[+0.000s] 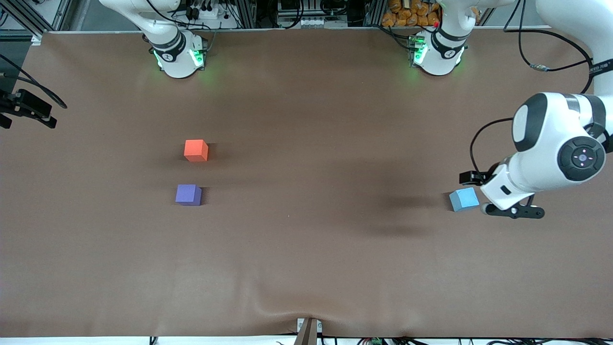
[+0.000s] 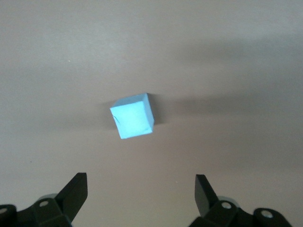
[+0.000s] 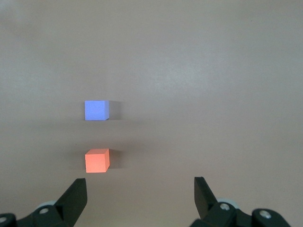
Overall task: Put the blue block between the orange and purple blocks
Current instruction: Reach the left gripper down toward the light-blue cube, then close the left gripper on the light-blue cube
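I see the blue block resting on the brown table toward the left arm's end, turned slightly askew to the table edges. It sits well apart from the other two cubes. The orange block and the purple block lie toward the right arm's end, near each other with a bare gap between them; the purple one is nearer to the front camera than the orange one.

My left gripper hangs over the table just beside the blue block, not touching it. In the left wrist view its fingers stand wide apart with nothing between them, and the blue block lies free on the cloth ahead of them.

My right gripper shows at the left edge of the front view and in the right wrist view. Its jaws are also spread wide and empty. That view looks down on the orange block and the purple block, both untouched.
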Motion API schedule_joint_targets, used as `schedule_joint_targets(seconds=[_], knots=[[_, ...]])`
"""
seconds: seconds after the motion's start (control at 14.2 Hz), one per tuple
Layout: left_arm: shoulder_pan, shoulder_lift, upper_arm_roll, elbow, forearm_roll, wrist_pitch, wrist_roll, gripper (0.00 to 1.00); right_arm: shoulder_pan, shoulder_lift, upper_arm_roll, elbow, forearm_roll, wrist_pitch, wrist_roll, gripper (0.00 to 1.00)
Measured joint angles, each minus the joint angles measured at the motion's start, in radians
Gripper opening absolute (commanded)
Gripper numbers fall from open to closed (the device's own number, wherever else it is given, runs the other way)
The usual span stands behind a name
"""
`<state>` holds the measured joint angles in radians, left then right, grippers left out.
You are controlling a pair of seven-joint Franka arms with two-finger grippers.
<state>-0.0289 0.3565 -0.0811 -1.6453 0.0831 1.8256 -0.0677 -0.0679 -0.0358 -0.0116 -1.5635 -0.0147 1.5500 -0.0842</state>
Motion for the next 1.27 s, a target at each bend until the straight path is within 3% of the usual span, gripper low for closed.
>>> schedule_joint_targets(seconds=[0.49,0.91,1.27], knots=[[0.071,0.036,0.000,-0.258,-0.043,0.318,-0.022,1.00,0.000,0.009,0.000,0.000,0.000,-0.008,0.000,1.00],[0.076,0.157,-0.001,-0.270,-0.052,0.436,-0.052,1.00,0.000,0.013,0.000,0.000,0.000,-0.008,0.000,1.00],[0.078,0.177,0.001,-0.267,0.002,0.456,-0.052,1.00,0.000,0.013,0.000,0.000,0.000,-0.008,0.000,1.00]])
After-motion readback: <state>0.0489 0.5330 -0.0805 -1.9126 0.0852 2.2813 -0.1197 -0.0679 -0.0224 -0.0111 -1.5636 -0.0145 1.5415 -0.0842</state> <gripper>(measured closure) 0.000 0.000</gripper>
